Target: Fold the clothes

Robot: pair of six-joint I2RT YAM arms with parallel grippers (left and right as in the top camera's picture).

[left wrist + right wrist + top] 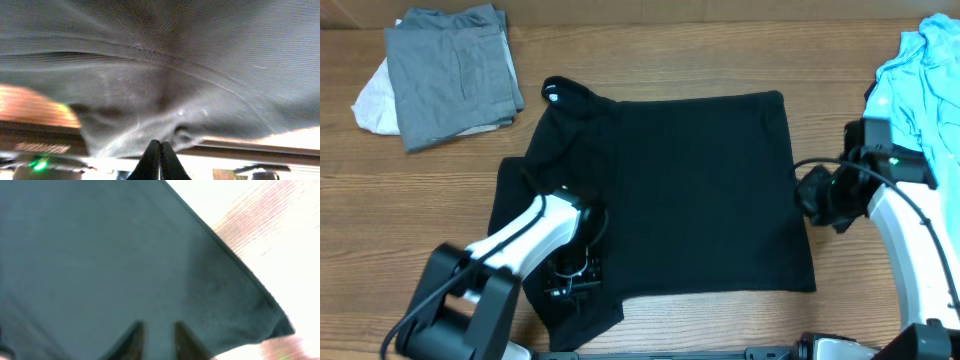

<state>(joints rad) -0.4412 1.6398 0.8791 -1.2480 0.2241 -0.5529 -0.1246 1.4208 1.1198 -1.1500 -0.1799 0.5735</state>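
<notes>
black shirt (700,190): lower-left under left arm (520,235) | light blue garment (930,80): cropped right | white garment (375,105): mostly under grey garment (450,70)

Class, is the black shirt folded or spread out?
Mostly spread: the black shirt lies broad and flat, rumpled mainly near the left gripper.

No words or numbers can be read here. The black shirt (690,190) has a small white mark (552,93) by its neck, well up and away from the left gripper (570,283). It is too tiny to read. In the left wrist view, a dark strip (15,134) low down, left of that gripper, has white marks (42,148). They are too blurry to read.
</notes>
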